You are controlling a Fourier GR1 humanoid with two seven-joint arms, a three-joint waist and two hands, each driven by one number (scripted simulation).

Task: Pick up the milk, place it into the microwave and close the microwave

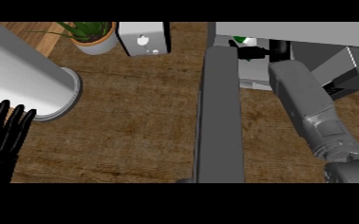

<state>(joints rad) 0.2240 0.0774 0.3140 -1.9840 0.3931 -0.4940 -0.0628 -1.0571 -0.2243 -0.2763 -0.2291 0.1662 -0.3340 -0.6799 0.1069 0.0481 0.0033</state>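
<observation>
Inside microwave (294, 28), right hand (254, 52) fingers grasping milk (243, 40); left hand (14, 128) fingers released.

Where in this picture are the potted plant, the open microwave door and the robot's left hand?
potted plant (96, 40): head view, on the pot's pale rim and wall.
microwave door (221, 118): head view, on the door's long grey edge.
left hand (14, 128): head view, on the black upright fingers at the left edge.

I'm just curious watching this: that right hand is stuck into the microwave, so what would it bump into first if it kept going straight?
Probably the milk, whose green and white top shows just ahead of the right hand inside the microwave. The hand may already be touching it; depth is hard to judge from above. Behind that would be the microwave's back wall.
</observation>
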